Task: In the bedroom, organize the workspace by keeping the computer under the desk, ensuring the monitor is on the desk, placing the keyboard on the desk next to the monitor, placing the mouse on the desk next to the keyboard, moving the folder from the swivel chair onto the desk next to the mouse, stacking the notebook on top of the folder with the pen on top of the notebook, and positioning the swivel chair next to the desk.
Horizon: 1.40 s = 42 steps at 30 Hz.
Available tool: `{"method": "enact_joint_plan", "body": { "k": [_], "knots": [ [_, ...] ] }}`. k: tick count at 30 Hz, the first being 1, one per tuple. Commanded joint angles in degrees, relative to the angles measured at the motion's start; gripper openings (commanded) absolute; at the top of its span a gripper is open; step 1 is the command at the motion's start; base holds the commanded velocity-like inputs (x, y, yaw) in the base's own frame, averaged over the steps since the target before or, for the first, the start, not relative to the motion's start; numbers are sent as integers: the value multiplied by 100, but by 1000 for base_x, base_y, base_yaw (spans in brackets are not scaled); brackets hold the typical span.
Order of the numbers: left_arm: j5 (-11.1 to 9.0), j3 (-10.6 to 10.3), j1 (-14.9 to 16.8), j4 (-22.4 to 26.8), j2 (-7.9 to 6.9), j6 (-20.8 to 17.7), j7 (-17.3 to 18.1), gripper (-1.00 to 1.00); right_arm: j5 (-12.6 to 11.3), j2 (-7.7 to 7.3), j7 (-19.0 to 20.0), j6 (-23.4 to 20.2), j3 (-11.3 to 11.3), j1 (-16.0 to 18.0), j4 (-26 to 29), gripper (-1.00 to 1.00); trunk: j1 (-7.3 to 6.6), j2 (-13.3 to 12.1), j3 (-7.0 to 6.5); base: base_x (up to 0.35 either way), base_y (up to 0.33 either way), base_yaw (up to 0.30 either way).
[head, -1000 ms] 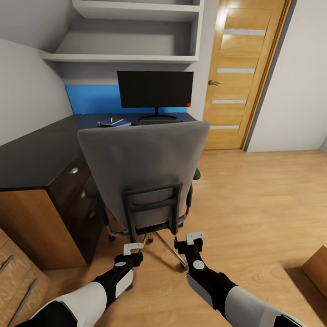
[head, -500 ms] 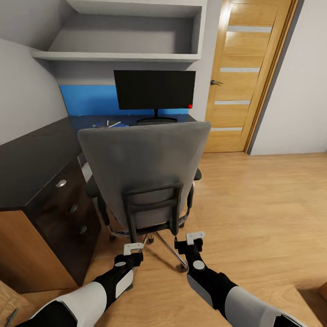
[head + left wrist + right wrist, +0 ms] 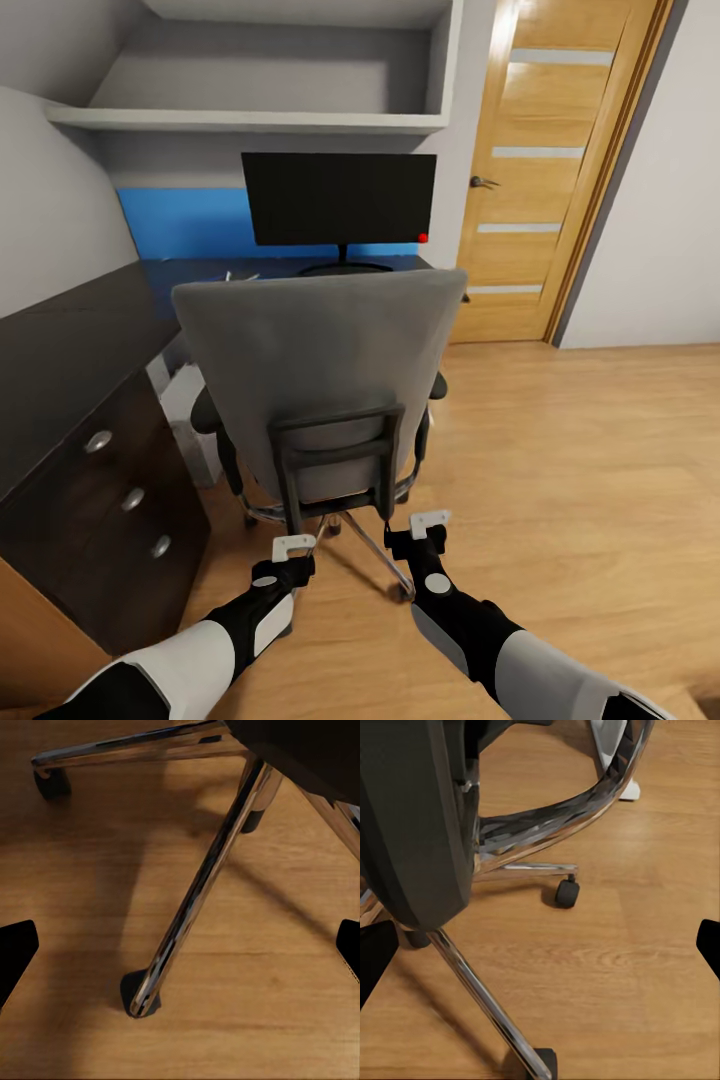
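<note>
Here the swivel chair point(image 3: 315, 385) stands back-on just ahead of the left gripper point(image 3: 292, 549) and right gripper point(image 3: 431, 524), both spread wide and empty. Beyond it, the monitor point(image 3: 338, 198) sits on the counter point(image 3: 70, 335), drawers point(image 3: 110, 500) at left.

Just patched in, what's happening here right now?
The robot stands right behind the swivel chair, which faces the desk. Both grippers, left and right, are open and empty, low behind the chair's base. The monitor is on the desk, and the computer sits under it.
</note>
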State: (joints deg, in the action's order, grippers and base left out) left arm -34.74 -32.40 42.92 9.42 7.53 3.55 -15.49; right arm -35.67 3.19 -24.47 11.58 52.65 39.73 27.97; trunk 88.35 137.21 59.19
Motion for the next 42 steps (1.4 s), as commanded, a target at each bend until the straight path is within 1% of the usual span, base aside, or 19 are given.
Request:
{"method": "enact_joint_plan", "body": {
  "k": [1, 10, 13, 14, 17, 25, 27, 31, 42],
  "knots": [
    [-43, -39, 6, -1, -2, 23, -25, 100, -63, -3, -30, 38, 44, 9, -2, 100, 3, 1, 4, 319, 0, 0],
    [-36, -39, 6, -1, -8, 43, -24, 100, -60, -3, -27, 38, 44, 9, -2, 100, 3, 1, 4, 321, 0, 0],
    [-39, -39, 6, -1, -6, 223, -24, 100, -56, -3, -27, 38, 44, 9, -2, 100, 3, 1, 4, 321, 0, 0],
    [-40, -39, 6, -4, -6, 447, -22, 100, -56, -3, -25, 38, 44, 9, -2, 100, 3, 1, 4, 321, 0, 0],
    [-41, -39, 6, -9, -6, 822, -11, 100, -54, -3, -26, 38, 44, 9, -3, 100, 3, 1, 4, 321, 0, 0],
    [-50, -36, 6, -68, -21, 1137, -7, 100, -54, -3, -24, 38, 44, 9, -4, 100, 3, 1, 4, 321, 0, 0],
    [-45, -38, 6, -93, -16, 1282, -7, 100, -54, -3, -23, 38, 44, 9, -4, 100, 3, 1, 4, 321, 0, 0],
    [-47, -39, 6, -97, -15, 1356, -13, 100, -54, -3, -24, 38, 44, 9, -4, 100, 3, 1, 4, 321, 0, 0],
    [-50, -39, 6, -98, -14, 1367, -24, 100, -54, -3, -23, 38, 44, 9, -10, 100, 3, 1, 4, 323, 0, 0]
  ]
}}
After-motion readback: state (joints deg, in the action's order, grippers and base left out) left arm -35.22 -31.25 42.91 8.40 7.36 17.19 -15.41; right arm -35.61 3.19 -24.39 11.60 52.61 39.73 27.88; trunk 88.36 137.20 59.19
